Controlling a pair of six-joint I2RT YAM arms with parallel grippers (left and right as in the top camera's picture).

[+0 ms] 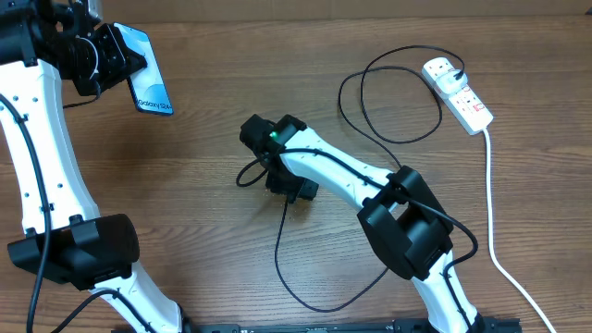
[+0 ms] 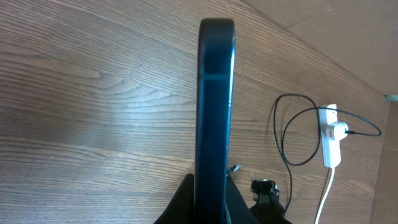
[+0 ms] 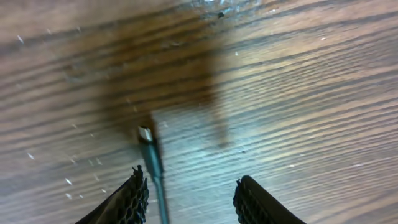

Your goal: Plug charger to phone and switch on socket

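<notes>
Step in hand: picking up the connector end of the charger [image 1: 277,254], judged from a gripper poised low over it; plugging in not yet done, switching not begun.
Left gripper [image 1: 118,57]: at 10 o'clock on the table [image 1: 203,111], clamped tight on the phone [image 1: 151,81]; phone lifted clear of the wood, seen edge-on and upright in the left wrist view [image 2: 216,112].
Right gripper [image 3: 189,196]: near table centre, partly spread, nothing held; connector tip [image 3: 145,134] lies on the wood just inside the left-hand finger [image 3: 134,196], cable trailing back between the fingers.
Charger run: loops from centre down toward 6 o'clock, then back up in a wide coil toward 1 o'clock, white plug seated in the socket [image 1: 458,92].
Socket: white strip at 1 o'clock, well apart from both grippers; switch position too small to tell.
Next move, as judged: close on the cable just behind the tip, keeping the tip protruding and level; then carry it toward 10 o'clock to meet the phone's port.
Risk: tip sits off-centre, so closing may nudge it sideways rather than trap it.
</notes>
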